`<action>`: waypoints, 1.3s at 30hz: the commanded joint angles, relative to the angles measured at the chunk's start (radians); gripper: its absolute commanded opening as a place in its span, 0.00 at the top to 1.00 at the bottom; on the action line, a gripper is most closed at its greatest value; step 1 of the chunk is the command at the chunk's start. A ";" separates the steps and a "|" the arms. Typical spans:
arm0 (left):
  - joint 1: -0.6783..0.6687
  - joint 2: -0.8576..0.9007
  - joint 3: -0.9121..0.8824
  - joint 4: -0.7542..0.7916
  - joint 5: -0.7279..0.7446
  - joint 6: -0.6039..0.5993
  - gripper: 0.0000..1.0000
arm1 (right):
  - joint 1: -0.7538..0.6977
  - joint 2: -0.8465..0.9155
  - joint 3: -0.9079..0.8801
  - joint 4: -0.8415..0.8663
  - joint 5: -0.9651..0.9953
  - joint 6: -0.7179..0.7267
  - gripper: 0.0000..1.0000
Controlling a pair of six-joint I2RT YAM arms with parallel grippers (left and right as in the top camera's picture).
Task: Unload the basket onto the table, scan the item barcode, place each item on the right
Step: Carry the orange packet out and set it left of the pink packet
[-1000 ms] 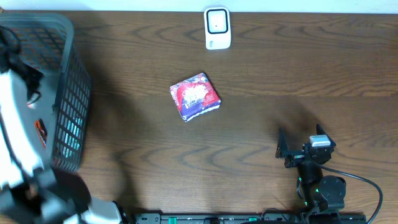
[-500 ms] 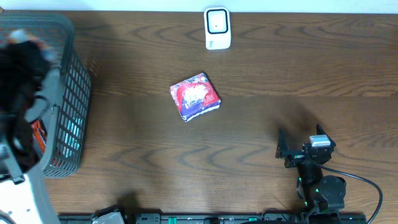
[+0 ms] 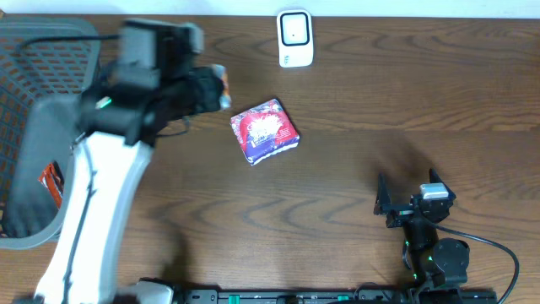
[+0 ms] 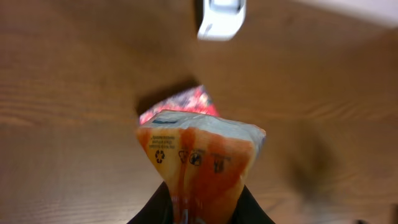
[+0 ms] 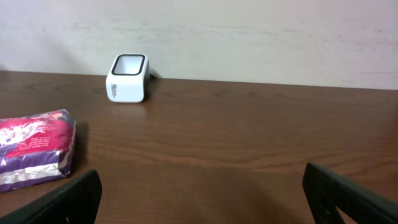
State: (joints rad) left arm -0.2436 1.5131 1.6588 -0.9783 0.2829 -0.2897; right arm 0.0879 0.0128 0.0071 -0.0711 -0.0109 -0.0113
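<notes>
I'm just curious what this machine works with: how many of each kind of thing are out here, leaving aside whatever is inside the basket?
Packets: 2, a red packet and an orange packet
Scanner: 1
Basket: 1
Total: 4

Left arm [image 3: 89,203]: long smooth white link, broad, at 8 o'clock in overhead view. Grey boxy camera block [image 3: 152,40] at far end. Small green light [image 3: 103,103] on dark joint. Black cable [image 3: 59,38] trailing toward 10 o'clock.
Left gripper [image 4: 202,213]: black fingers, tips only, 6 o'clock in wrist view.
Right arm [image 3: 434,253], 5 o'clock: black, round joint, green lights, silver-white block [image 3: 434,192], thin black cable [image 3: 510,251] curving toward 4 o'clock.
Right gripper [image 3: 407,190]: two black tapered fingers [image 5: 68,198].
</notes>
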 commanded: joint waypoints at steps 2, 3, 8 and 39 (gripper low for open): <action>-0.051 0.135 -0.011 -0.008 -0.103 0.031 0.92 | -0.002 -0.004 -0.002 -0.004 -0.006 0.006 0.01; -0.057 0.169 -0.011 -0.008 -0.136 0.031 0.92 | -0.002 -0.004 -0.002 -0.004 -0.006 0.006 0.01; -0.061 0.311 -0.011 -0.017 -0.284 0.031 0.92 | -0.002 -0.004 -0.002 -0.004 -0.006 0.006 0.01; 0.075 0.117 0.118 -0.084 -0.456 -0.038 0.09 | -0.002 -0.004 -0.002 -0.004 -0.006 0.006 0.01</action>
State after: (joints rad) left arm -0.2276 1.7397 1.7477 -1.0733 -0.0711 -0.2691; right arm 0.0879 0.0128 0.0071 -0.0708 -0.0109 -0.0113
